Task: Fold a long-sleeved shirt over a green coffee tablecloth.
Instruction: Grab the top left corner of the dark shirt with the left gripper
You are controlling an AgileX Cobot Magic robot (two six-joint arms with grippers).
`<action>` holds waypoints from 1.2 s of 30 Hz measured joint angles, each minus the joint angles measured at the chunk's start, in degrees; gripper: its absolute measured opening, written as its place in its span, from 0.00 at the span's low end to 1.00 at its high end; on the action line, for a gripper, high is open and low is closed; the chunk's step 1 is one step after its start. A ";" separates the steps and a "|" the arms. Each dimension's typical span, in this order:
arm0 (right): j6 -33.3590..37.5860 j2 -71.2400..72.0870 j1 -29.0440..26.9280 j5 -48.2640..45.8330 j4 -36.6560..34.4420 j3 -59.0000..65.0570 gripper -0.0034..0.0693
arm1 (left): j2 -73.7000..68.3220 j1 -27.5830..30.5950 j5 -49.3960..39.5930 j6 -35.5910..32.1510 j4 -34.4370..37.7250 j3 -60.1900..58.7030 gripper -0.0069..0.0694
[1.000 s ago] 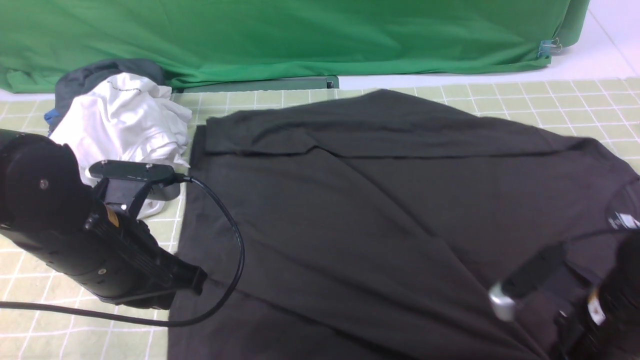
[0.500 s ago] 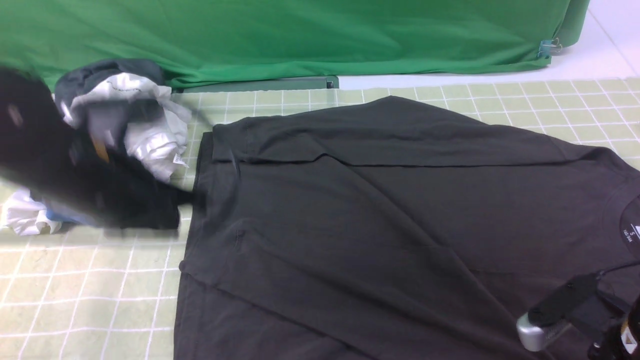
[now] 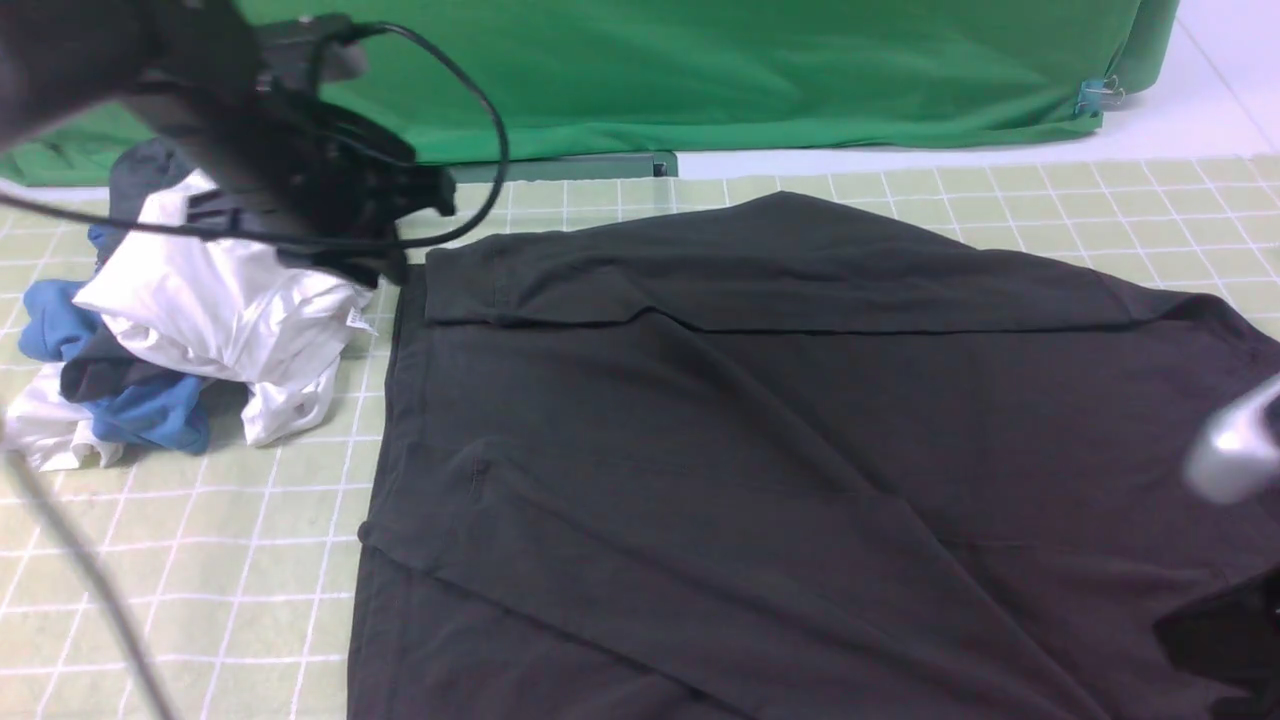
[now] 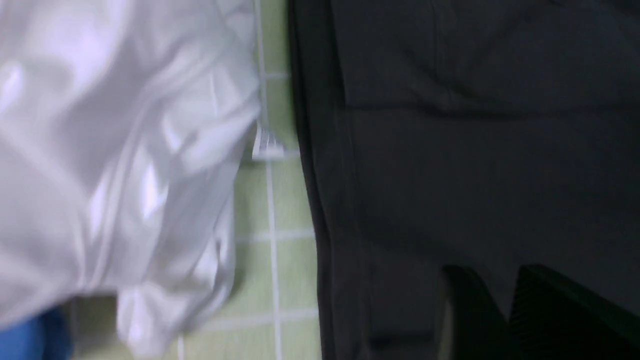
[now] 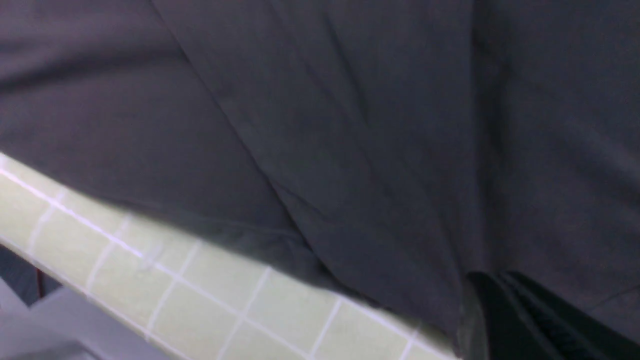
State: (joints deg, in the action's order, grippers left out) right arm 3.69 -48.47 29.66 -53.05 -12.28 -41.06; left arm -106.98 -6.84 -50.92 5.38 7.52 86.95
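Observation:
The long-sleeved shirt (image 3: 750,430) lies spread flat on the green coffee tablecloth (image 3: 200,560), with one dark sleeve folded across its far side. My left gripper (image 3: 415,228) hangs raised over the shirt's far left corner, beside the clothes pile. In the left wrist view this gripper (image 4: 495,280) is open, with only the shirt (image 4: 475,150) showing in the gap below. My right gripper (image 5: 492,280) is shut and empty, well above the shirt (image 5: 350,125) near the tablecloth's (image 5: 200,285) edge. Only a blurred silver part and a black gripper part of the right arm (image 3: 1230,455) show in the front view.
A pile of white and blue garments (image 3: 200,310) lies on the tablecloth left of the shirt, close under the left arm. A plain green backdrop (image 3: 700,70) hangs along the far side. In the right wrist view the table drops off to grey floor (image 5: 30,325).
The left arm swung from the shirt's near left hem up to the far left corner and its jaws opened. The right arm moved right, mostly out of frame. The shirt shifted slightly, then settled flat.

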 joint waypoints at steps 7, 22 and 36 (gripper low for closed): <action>0.00 2.15 0.00 -0.05 -0.05 0.00 0.06 | -11.28 0.00 1.84 0.12 -1.09 8.10 0.56; 0.00 2.26 0.00 -0.05 -0.14 0.00 0.05 | -19.72 0.00 6.52 2.06 -3.09 11.15 0.60; 0.00 2.26 0.00 -0.05 -0.18 0.00 0.05 | -19.61 0.00 6.21 2.00 -2.99 11.17 0.13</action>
State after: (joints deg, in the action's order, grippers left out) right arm 3.69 -46.21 29.66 -53.10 -12.46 -41.06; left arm -126.59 -6.84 -44.71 7.37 4.53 98.12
